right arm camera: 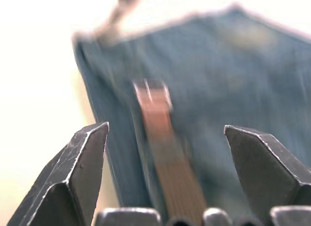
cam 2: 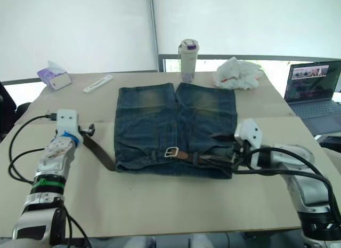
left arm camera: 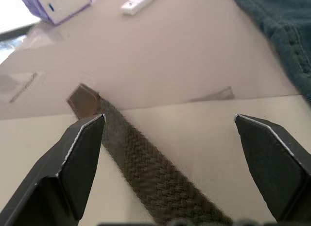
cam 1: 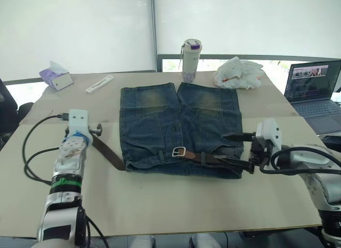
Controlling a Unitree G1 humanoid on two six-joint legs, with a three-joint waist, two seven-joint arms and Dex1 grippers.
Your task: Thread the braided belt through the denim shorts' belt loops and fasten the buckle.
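Note:
The denim shorts (cam 1: 178,125) lie flat on the table with the waistband nearest me. The braided belt (cam 1: 213,158) runs along that waistband, and its silver buckle (cam 1: 179,151) rests near the middle. A dark belt loop (cam 1: 202,158) seems to cross the strap just right of the buckle. The belt's tail (cam 1: 109,154) leaves the shorts' left corner and slants up to my left gripper (cam 1: 96,132). That gripper (left arm camera: 169,120) is open, with the strap (left arm camera: 146,172) lying between the fingers and its tip just beyond one fingertip. My right gripper (cam 1: 231,149) is open at the shorts' right edge, straddling the belt (right arm camera: 165,153).
Behind the shorts stand a tumbler (cam 1: 191,60) and a crumpled white bag (cam 1: 238,73). A laptop (cam 1: 314,88) sits at the far right. At the back left are a tissue box (cam 1: 56,76) and a white stick (cam 1: 99,84). Black cables (cam 1: 32,152) loop off my left arm.

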